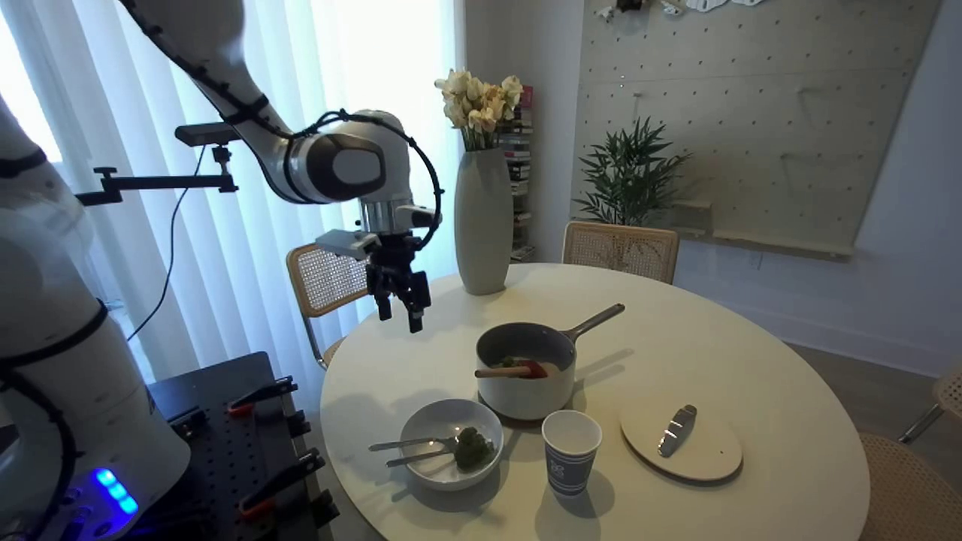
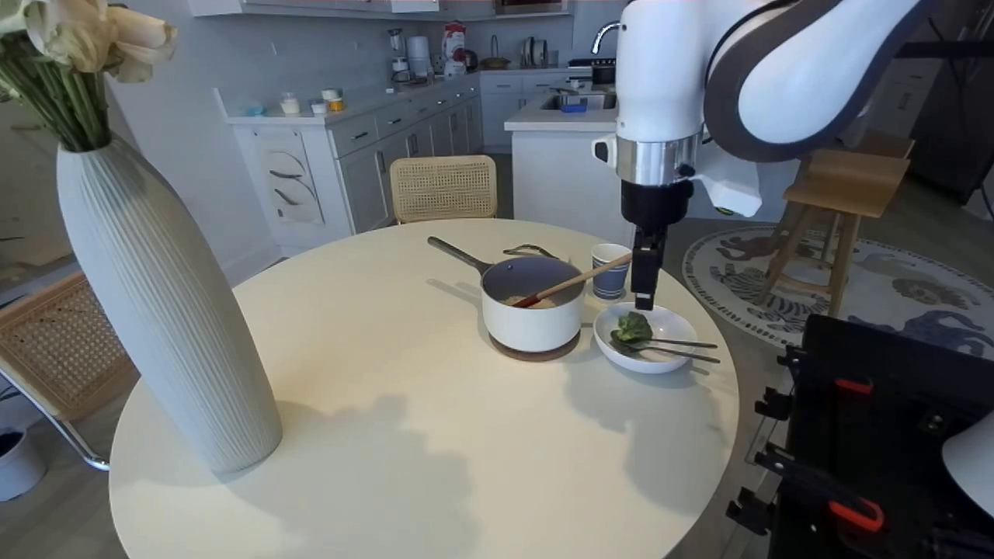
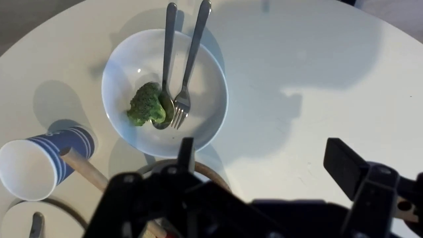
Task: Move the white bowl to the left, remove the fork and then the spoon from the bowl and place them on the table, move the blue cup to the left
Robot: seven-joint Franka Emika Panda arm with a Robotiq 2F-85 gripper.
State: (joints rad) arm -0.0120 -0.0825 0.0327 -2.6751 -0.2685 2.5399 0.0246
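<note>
Here's the gripper (image 3: 262, 157), hanging over the round counter (image 1: 676, 342), fingers spread wide and nothing between them! And where's the white bowl (image 3: 208, 99)? On the counter, up and to the left in the wrist view, its rim reaching right to the nearer fingertip there, while the gap itself looks past it. In it lean the fork (image 3: 190, 66) and the spoon (image 3: 168, 54), side by side, handles out over the rim. Their long axes run nearly crosswise to the line between the fingertips, and that looks like a gift: slide across, and either handle should enter the gap with little twisting. The bowl may be the first call, though whether its shift is done I can't tell; fork and spoon are surely to come. The blue paper cup (image 3: 46, 162) stands upright, farther left in the wrist view, apart from the bowl.

Now the count! One bowl, one fork, one spoon, one cup. One broccoli floret (image 3: 145, 105) in the bowl, partly covering the spoon's oval end, so it could tumble along. One saucepan (image 1: 526, 394), one wooden-handled spatula (image 2: 575, 281) in it, one trivet (image 2: 536, 358) beneath. One round board (image 1: 699, 443) with one metal utensil (image 1: 678, 430), kind unclear. One flower vase (image 1: 482, 225). And one arm (image 1: 323, 169), so no choosing there!
</note>
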